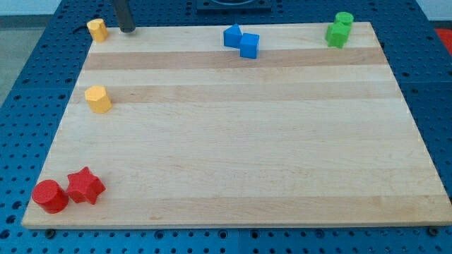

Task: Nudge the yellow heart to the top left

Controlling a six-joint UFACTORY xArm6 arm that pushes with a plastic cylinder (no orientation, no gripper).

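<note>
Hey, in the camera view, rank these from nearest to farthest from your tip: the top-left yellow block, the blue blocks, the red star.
From my tip:
1. Yellow block, just to its left, top-left corner.
2. Blue blocks, top edge, rightward.
3. Red star, bottom-left corner.

Only a short stretch of the arm's rod (125, 15) shows, at the view's top left. It is a straight, round bar, dark grey to near black, with a faint lighter sheen running down its left side. Its surface looks smooth and plain, with no screws, cables or markings to make out. The upper part is cut off by the view's top edge. My tip (127, 30) ends blunt and flat, slightly darker than the shaft above it.
</note>
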